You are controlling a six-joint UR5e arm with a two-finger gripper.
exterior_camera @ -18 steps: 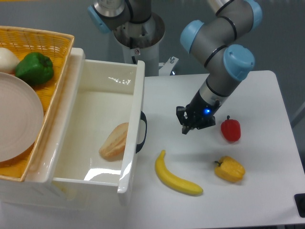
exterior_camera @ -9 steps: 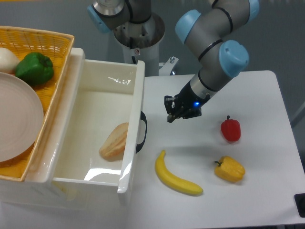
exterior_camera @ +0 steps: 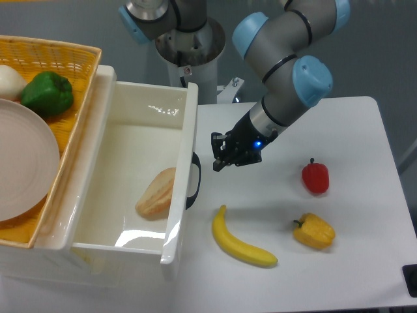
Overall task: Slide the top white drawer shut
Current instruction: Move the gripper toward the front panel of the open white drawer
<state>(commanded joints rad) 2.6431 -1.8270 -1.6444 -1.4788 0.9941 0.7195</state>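
The top white drawer point(exterior_camera: 182, 176) stands pulled out toward the right, its glossy inside showing a bread roll point(exterior_camera: 156, 192). A dark curved handle point(exterior_camera: 195, 180) sits on its front panel. My gripper point(exterior_camera: 218, 163) hangs just right of that handle, a short gap away, well above the table. Its fingers look close together with nothing between them.
A yellow wicker basket point(exterior_camera: 62, 52) on top of the cabinet holds a green pepper point(exterior_camera: 47, 93), a plate point(exterior_camera: 23, 166) and a white onion point(exterior_camera: 9, 81). On the table lie a banana point(exterior_camera: 242, 241), a yellow pepper point(exterior_camera: 314, 231) and a red pepper point(exterior_camera: 315, 177).
The gripper has travelled left across the table, from beside the red pepper to just right of the drawer handle. The drawer has not moved.
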